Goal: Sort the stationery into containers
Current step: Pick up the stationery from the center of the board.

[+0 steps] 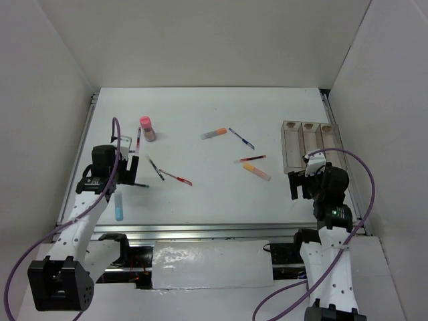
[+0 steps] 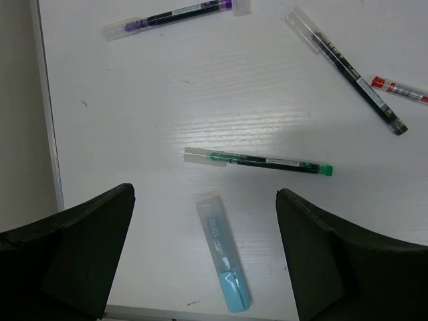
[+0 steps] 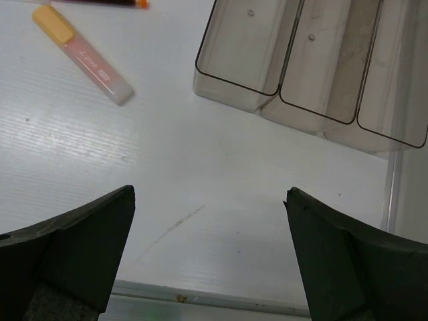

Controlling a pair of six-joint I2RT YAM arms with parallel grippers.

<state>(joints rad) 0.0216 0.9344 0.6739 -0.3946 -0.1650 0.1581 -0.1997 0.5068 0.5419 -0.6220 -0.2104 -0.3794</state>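
My left pincer [image 2: 204,197] hangs open over the light-blue marker [image 2: 222,257]; my right pincer [image 3: 209,195] hangs open near the bins [image 3: 231,90].

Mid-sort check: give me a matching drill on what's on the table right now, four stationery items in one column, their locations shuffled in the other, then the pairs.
Items
1. light-blue marker
2. yellow-pink marker
3. pink-capped tube
4. orange-capped marker

Places, as the top camera sees them
A. far left part of the table
B. just left of the bins
C. near edge, left side
D. far middle

Pairs: 1-C, 2-B, 3-A, 4-D
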